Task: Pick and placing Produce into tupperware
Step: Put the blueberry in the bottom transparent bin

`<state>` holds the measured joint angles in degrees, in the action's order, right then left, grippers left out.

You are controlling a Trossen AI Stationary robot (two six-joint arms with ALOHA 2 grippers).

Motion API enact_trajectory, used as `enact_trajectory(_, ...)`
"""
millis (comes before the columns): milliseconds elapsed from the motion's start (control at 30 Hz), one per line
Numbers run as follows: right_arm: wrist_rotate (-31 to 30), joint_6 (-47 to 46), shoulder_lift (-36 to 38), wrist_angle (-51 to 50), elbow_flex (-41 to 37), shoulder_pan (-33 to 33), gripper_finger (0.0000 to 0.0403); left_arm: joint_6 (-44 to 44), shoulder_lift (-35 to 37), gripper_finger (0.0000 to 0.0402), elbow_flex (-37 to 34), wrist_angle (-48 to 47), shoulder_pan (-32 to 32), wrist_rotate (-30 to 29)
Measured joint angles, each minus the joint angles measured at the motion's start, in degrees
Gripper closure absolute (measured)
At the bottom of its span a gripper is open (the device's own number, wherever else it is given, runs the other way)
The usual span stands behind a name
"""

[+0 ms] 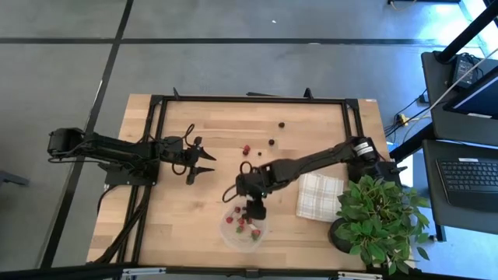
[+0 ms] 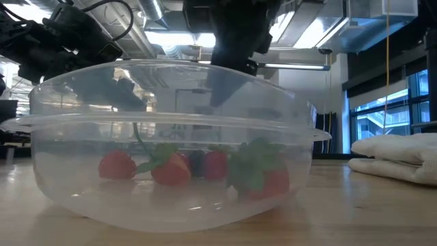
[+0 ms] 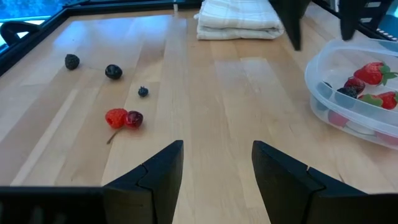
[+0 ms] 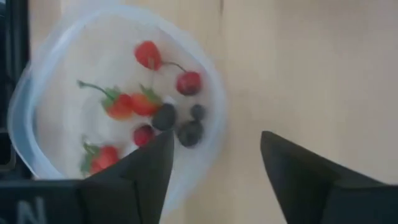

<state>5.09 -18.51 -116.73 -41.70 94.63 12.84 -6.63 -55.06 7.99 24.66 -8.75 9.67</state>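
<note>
The tupperware [image 1: 225, 232], a clear round tub, stands near the table's front edge and holds several red, dark and green pieces of produce [image 4: 147, 111]. My right gripper [image 1: 254, 208] hangs open just above the tub's far rim, fingers slanting down, with nothing between them [image 4: 214, 174]. More produce lies loose on the wood farther back: a red pair [image 3: 124, 118], a small blue berry [image 3: 143, 91] and dark berries [image 3: 113, 71]. My left gripper [image 1: 204, 163] waits open near the table's left side, touching nothing.
A folded white checked cloth [image 1: 319, 196] lies right of the tub. A leafy potted plant [image 1: 380, 218] stands at the front right corner. A black frame [image 1: 249, 99] runs along the table's edges. Bare wood lies between my left gripper and the tub.
</note>
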Motion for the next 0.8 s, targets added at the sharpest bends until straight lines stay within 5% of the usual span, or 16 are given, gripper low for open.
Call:
enact_trajectory(300,-0.04,4.02,1.54,-1.68,0.04,-1.79,0.0133,0.0,0.01,0.0217,0.0,-0.62,0.0,-0.04)
enact_trajectory(433,-8.19,1.3,1.54,-5.12,0.04,-2.36,0.0132,-0.05,-0.01,0.0217,0.0,-0.65,0.0,-0.13)
enact_trajectory(800,-10.87,5.17,1.47,-12.51,-1.14,-12.66,0.0132,-0.13,-0.01,0.0217,0.0,-0.65,0.0,-0.17)
